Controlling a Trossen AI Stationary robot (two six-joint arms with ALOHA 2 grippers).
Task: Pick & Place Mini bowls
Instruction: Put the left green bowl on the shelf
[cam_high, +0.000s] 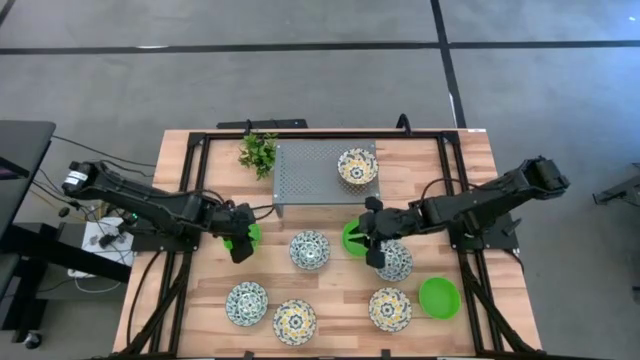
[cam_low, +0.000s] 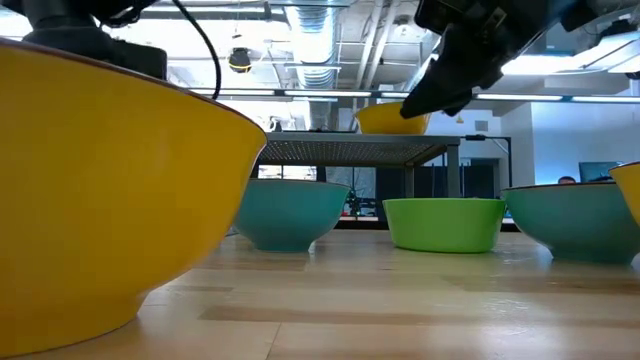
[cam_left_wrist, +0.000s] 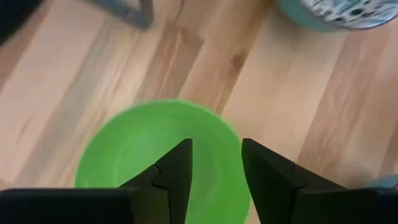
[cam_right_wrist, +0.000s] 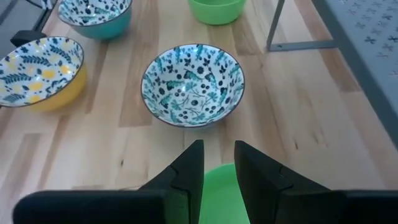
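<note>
- Straddling rim of green bowl (cam_right_wrist: 217, 193) at desk (cam_high: 470, 200) centre: right gripper (cam_high: 372, 243), fingers narrowly parted, grip not confirmed.
- Hovering over second green bowl (cam_left_wrist: 158, 152) at left: left gripper (cam_high: 240, 244), fingers apart, nothing held.
- Risking slip of smooth rim if lifted early; possible knock against patterned bowl (cam_right_wrist: 193, 84) just beside.

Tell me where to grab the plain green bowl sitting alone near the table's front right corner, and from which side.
Take the green bowl by its rim, coming straight down from above with one finger inside and one outside the wall. It sits upright and open, and its thin rim fits a narrow pincer. The outer side, away from the floral bowl, looks freest.
</note>
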